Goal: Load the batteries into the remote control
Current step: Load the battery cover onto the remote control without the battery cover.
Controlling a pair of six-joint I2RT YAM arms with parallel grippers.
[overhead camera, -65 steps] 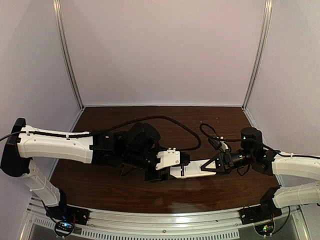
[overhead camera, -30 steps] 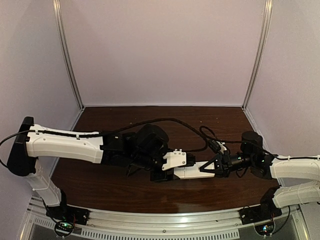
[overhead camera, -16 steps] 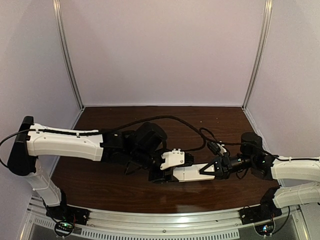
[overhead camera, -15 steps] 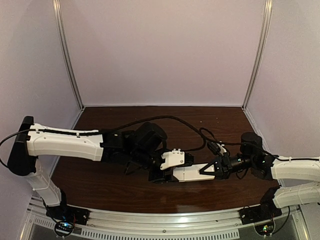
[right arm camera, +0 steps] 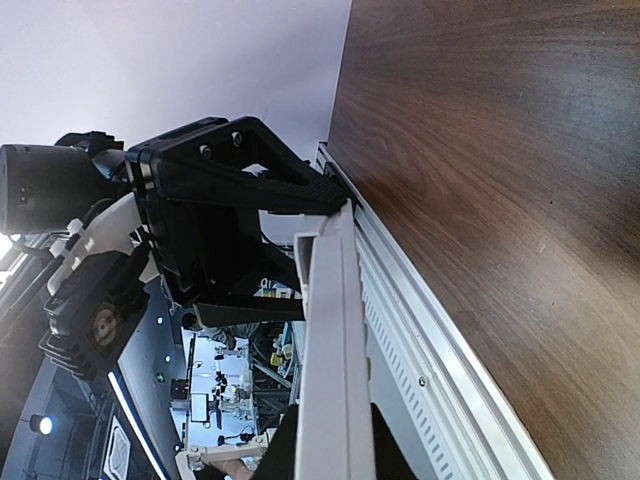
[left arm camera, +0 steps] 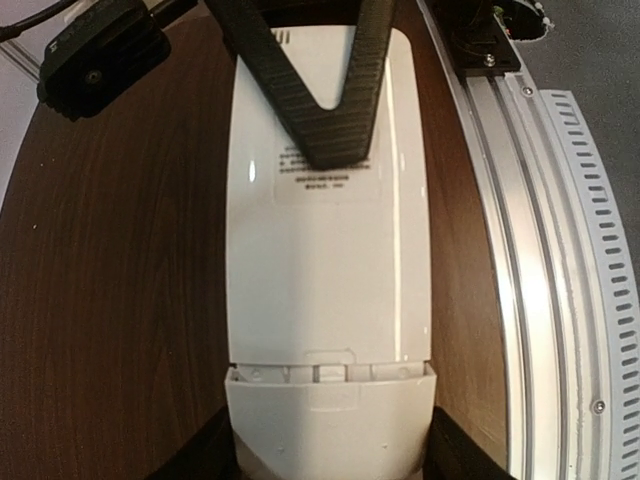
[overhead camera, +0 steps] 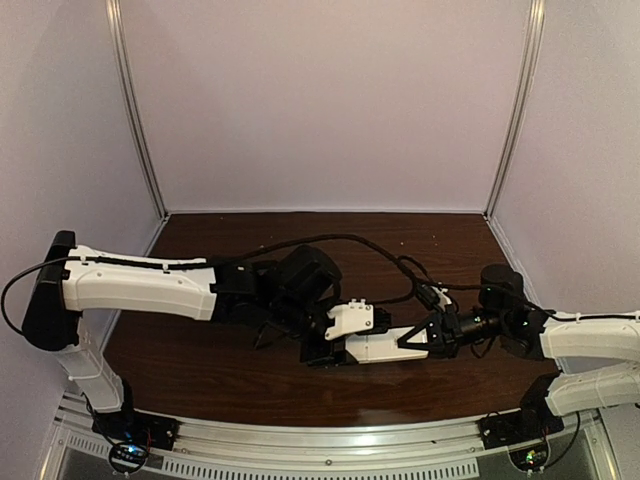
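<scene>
The remote control (overhead camera: 378,346) is back-up at mid-bench (overhead camera: 200,375) — my right jaws pinch its 3 o'clock end, my left jaws flank its 9 o'clock end; gripping or not, I cannot tell.

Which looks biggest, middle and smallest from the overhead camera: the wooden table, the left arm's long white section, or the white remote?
1. wooden table
2. left arm's long white section; it sits above the table, nearer the camera, which flatters it
3. remote control, its ends partly covered
</scene>
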